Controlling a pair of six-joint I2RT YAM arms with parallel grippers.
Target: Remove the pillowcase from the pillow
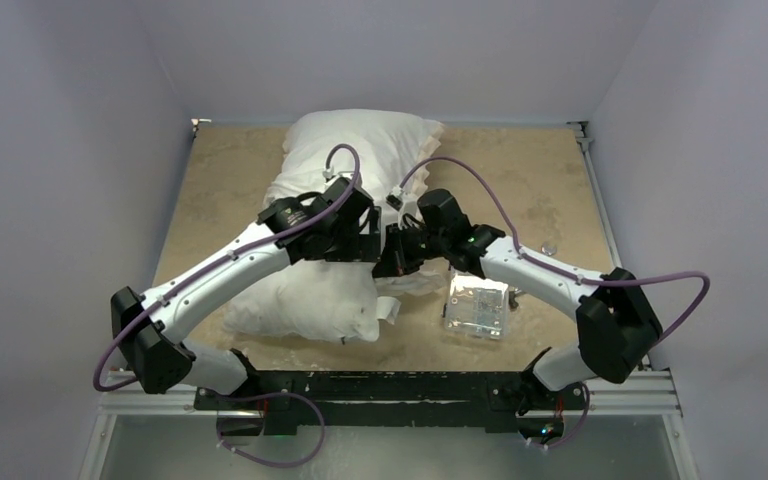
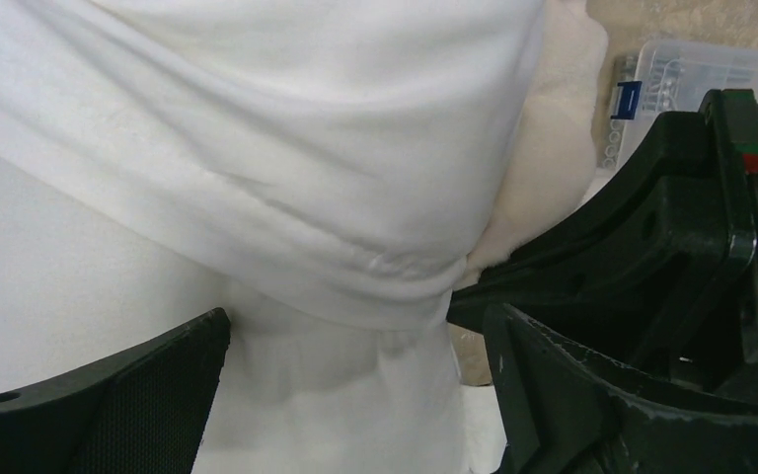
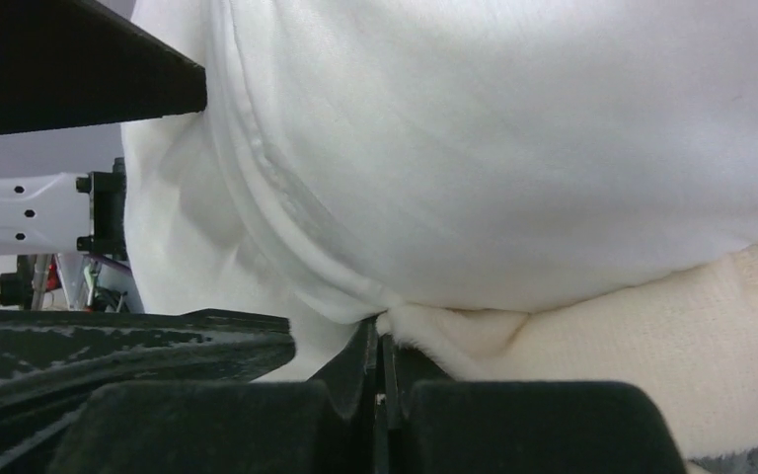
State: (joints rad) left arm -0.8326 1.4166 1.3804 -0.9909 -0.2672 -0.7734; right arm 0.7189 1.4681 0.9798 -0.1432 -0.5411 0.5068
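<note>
Top external view shows you the tan counter (image 1: 530, 190) carrying the big white pillow (image 1: 300, 300), which lies lengthwise from near to far. The pillowcase (image 1: 365, 140) wraps the pillow's far part, white side up, with its cream frill (image 3: 740, 326) on the pillow's right side. From above it is white on white, so you cannot tell exactly where the cover's edge runs. Your left claw (image 2: 355, 331) is released at the pillow's middle right edge, its two fingers spread wide with white cloth between them, just beside the pillowcase hem (image 2: 355, 272) that crosses the pillow. Your right claw (image 3: 381, 346) is clenched, pinching the pillowcase where the hem meets the frill, right beside the left claw. A clear plastic box (image 1: 477, 305) sits on the counter just right of the pillow's near end, apart from it. A small grey object (image 1: 548, 248), too small to identify, lies farther right of the pillow.
</note>
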